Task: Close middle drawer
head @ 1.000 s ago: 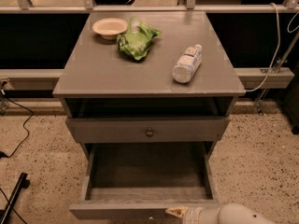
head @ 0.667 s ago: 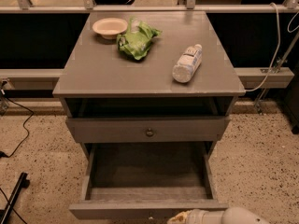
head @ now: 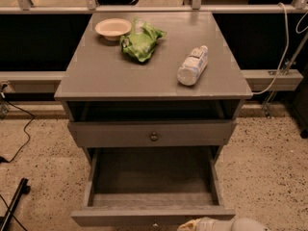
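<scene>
The middle drawer (head: 153, 181) is grey wood, pulled far out of the cabinet, and its long shallow box is empty. Its low face panel (head: 120, 216) runs along the bottom of the camera view, with a small knob (head: 155, 224) at the very edge. My gripper (head: 197, 224), cream and white, is at the bottom edge just right of the knob, right against the face panel. The rest of my arm (head: 250, 224) trails off to the right.
Above it, a taller-faced drawer with a dark knob (head: 154, 136) stands slightly out. On the cabinet top (head: 96, 76) lie a bowl (head: 113, 28), a green bag (head: 141, 40) and a plastic bottle (head: 192, 65). Cables (head: 19, 129) and a black bar (head: 12, 206) lie on the floor to the left.
My gripper has sunk slightly towards the bottom edge of the view. The middle drawer has not visibly moved.
</scene>
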`<state>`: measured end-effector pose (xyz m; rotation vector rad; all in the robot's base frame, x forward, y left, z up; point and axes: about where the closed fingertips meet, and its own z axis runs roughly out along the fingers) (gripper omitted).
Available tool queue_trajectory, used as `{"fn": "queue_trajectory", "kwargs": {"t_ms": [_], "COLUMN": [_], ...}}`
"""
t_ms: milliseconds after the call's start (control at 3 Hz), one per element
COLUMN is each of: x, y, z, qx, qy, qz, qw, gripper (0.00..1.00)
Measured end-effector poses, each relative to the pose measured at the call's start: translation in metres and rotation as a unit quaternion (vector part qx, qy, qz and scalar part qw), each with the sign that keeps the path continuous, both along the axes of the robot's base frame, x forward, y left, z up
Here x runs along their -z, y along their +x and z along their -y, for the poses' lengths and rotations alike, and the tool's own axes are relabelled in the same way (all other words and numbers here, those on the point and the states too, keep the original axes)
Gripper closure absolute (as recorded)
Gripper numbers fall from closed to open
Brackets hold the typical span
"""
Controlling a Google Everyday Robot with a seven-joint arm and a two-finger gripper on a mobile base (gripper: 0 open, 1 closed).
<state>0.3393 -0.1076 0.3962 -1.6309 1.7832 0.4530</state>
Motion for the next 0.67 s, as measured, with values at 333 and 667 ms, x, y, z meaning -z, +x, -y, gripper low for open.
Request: {"fn": "queue_trajectory", "kwargs": {"t_ms": [333, 667], "x": [0.019, 0.019], "y": [0.020, 0.046], "z": [0.003, -0.003], "qx": [0.022, 0.031], "qy": [0.005, 0.006], "qz": [0.012, 0.033], "qw": [0.9997, 0.9989], "gripper": [1.00, 1.00]}}
